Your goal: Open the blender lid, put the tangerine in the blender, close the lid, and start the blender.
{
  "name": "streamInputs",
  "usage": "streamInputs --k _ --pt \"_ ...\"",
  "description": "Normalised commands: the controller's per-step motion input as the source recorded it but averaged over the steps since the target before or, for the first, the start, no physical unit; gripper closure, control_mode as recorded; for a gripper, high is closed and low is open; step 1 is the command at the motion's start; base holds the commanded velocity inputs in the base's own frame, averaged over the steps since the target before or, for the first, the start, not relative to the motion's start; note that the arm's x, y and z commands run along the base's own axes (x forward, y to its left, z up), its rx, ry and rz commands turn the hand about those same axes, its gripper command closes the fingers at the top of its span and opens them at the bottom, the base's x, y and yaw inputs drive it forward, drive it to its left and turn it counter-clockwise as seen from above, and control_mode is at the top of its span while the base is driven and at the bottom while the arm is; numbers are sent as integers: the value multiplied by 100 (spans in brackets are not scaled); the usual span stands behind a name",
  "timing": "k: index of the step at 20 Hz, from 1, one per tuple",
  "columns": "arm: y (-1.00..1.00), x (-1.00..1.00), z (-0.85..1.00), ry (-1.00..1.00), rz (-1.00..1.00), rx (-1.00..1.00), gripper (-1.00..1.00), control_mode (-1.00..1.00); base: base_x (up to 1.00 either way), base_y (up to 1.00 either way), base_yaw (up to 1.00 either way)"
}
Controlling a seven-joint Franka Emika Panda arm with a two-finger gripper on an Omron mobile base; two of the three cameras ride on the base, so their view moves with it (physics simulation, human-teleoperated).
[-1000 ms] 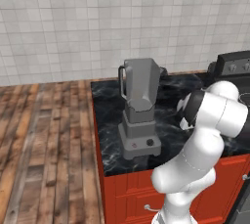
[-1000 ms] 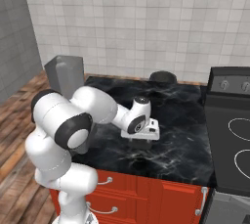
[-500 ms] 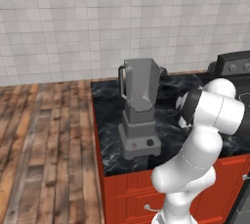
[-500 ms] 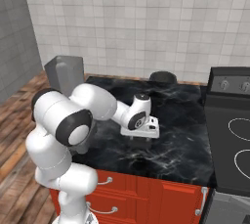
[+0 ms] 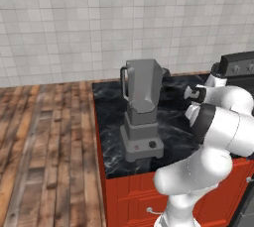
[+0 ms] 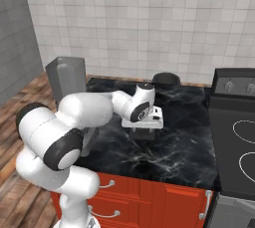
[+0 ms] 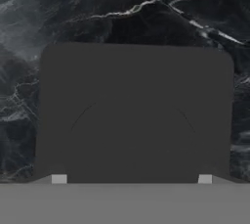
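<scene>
1. the small dark grey square blender lid with rounded corners [image 7: 134, 115] hangs in the gripper over the black marbled stone counter [image 7: 97, 12]. it is well apart from the tall grey blender with its tapered square jar and stepped base [image 5: 143, 107].
2. in the left base view the jar's rim carries no dark cap, so the jar looks open. its walls are see-through smoky grey, but i cannot tell whether the tangerine is inside.
3. the white arm's two-finger gripper [image 7: 132, 179] points down at the counter, right over the lid. in the right base view the gripper [image 6: 144, 133] sits low, just above the stone, to the right of the blender [image 6: 67, 77].
4. in the hand view the two pale fingertips [image 7: 58, 179] stand wide apart near the lid's two opposite sides. they hold the lid between them.
5. step in hand, as i judge it: moving the held lid to set it down on the counter, away from the blender. that fits the lid-opening part of the task.
6. the next move calls for setting the held lid down on the counter, then letting go.
7. after that comes a move off to the right, away from the open jar, to fetch the tangerine.
</scene>
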Motion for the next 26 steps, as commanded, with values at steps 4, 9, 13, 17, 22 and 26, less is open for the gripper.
streamInputs --k 4,9,13,17,22,26 --pt "18 -24 100 -15 4 0 100 -100 0 0 0" --pt "45 -21 100 -5 0 -1 100 -100 0 0 0" --pt "22 -39 53 -6 0 0 100 -100 0 0 0" --pt "2 -50 24 -19 1 1 100 -100 0 0 0" --pt "25 -46 100 -9 0 1 100 -100 0 0 0" --pt "43 -36 100 -5 0 0 100 -100 0 0 0"
